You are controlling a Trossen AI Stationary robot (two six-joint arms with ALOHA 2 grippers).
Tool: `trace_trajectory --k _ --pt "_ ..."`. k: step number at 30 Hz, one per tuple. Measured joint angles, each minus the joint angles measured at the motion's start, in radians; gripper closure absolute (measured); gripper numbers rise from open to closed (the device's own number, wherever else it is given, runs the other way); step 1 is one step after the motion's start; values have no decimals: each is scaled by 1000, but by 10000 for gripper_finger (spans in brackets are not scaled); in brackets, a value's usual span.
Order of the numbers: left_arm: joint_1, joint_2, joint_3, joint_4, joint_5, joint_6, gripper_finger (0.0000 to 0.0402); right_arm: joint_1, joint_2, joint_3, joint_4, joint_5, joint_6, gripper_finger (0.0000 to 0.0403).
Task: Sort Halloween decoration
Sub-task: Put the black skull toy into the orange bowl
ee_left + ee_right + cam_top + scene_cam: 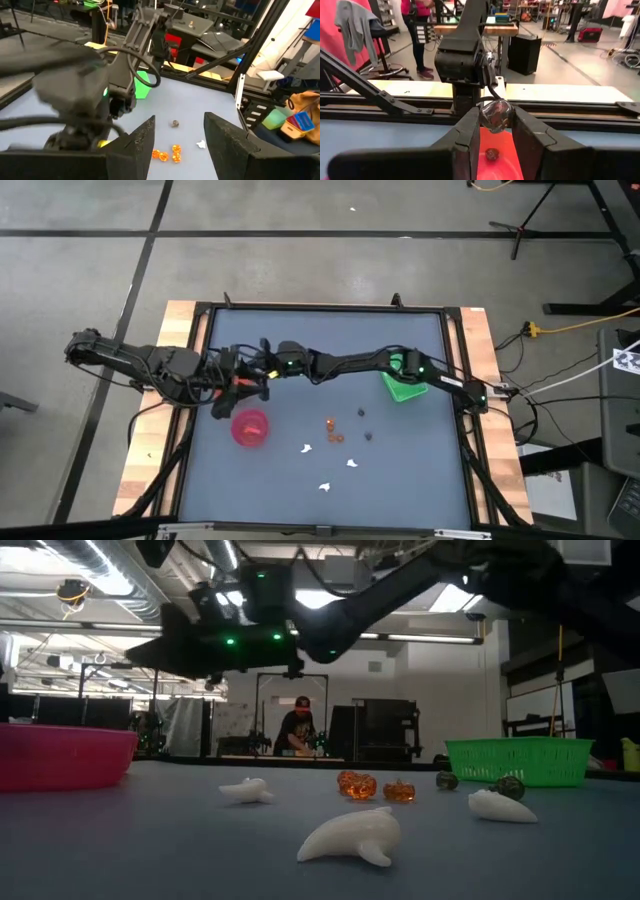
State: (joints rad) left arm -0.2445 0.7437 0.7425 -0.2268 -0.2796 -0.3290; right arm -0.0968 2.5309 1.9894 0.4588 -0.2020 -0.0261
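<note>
right wrist view: dark ball held over the pink bowl

right wrist view shows the right gripper [495, 131] with its jaws pinching a dark roundish piece [495, 115], directly above the pink bowl [496, 159], where another dark piece [492, 153] already lies; in the high view this arm reaches across the table [300, 500] toward the left arm, and the bowl sits near the table's left side; the left gripper [179, 137] waits close by with its jaws spread and nothing between them; the step in hand looks like the drop of a dark piece into the bowl; the next move calls for parting the jaws while centred over the bowl, so the ball does not bounce off the rim; unsorted pieces lie on the table well apart from the bowl: orange pumpkins [376, 786], white ghosts [350, 836], two dark balls [506, 785] near the green basket [520, 760]; each likely needs its own pick.
</note>
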Motion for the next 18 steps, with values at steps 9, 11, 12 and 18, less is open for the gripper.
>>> trace_trajectory --k 9,11,12,18 --pt "0 0 0 1 -1 0 247 6 126 185 -121 14 -1 308" --pt "0 0 0 0 -1 0 247 6 126 185 -138 29 -3 308" --pt "0 0 0 0 -1 0 247 6 126 185 -144 45 -4 307" --pt "0 0 0 1 -1 0 247 5 126 185 -144 61 -5 267"
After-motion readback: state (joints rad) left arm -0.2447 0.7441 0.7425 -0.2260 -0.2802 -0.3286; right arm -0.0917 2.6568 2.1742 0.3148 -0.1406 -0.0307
